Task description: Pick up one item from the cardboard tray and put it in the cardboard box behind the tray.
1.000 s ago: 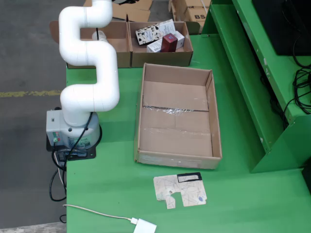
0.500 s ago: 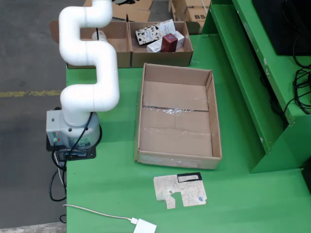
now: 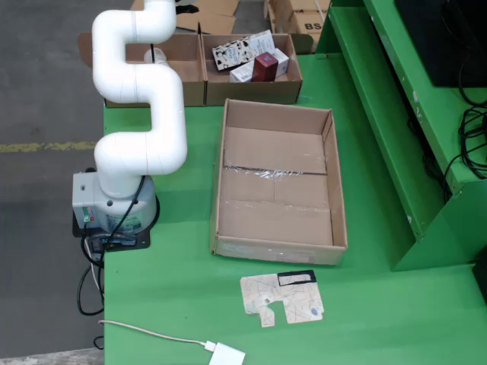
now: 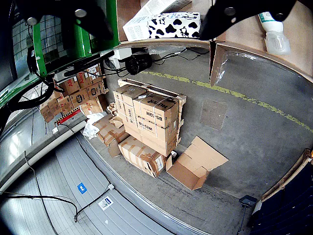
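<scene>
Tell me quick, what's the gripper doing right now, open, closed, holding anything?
Gripper: cannot tell. Only dark finger parts show at the top edge of the wrist view, spread apart, with nothing visibly held between them; the overhead view cuts it off.

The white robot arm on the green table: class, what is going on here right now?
The white arm reaches up toward the two cardboard boxes at the table's far edge, its jaws out of the fixed view. The big cardboard tray shows nothing inside. The right-hand box holds a cow-print carton and a dark red box. The wrist view shows a white bottle in another compartment. Nothing is visibly held.
</scene>
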`<state>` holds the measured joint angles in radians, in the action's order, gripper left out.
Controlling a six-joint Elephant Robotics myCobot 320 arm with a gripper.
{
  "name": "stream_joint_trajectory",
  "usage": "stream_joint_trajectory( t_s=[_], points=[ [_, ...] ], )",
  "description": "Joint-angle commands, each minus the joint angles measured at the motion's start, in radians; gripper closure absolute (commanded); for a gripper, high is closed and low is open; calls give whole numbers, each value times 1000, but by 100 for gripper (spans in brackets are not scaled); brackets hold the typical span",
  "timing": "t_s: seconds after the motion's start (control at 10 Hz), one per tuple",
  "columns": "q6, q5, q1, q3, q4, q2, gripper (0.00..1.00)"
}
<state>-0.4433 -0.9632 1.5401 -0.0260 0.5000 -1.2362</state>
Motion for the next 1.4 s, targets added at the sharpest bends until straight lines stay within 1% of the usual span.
stream_joint_trajectory(
  t_s=[0.0, 0.2, 1.0, 1.1, 1.2, 1.3],
  points=[
    [-4, 9, 5, 26, 11, 32, 20],
    [-4, 9, 5, 26, 11, 32, 0],
    [-16, 8, 2, 26, 11, 38, 0],
    [82, -203, -53, 26, -240, 158, 0],
    [150, -327, -92, 26, -477, 253, 0],
    [149, -403, -138, 26, -609, 317, 0]
  ],
)
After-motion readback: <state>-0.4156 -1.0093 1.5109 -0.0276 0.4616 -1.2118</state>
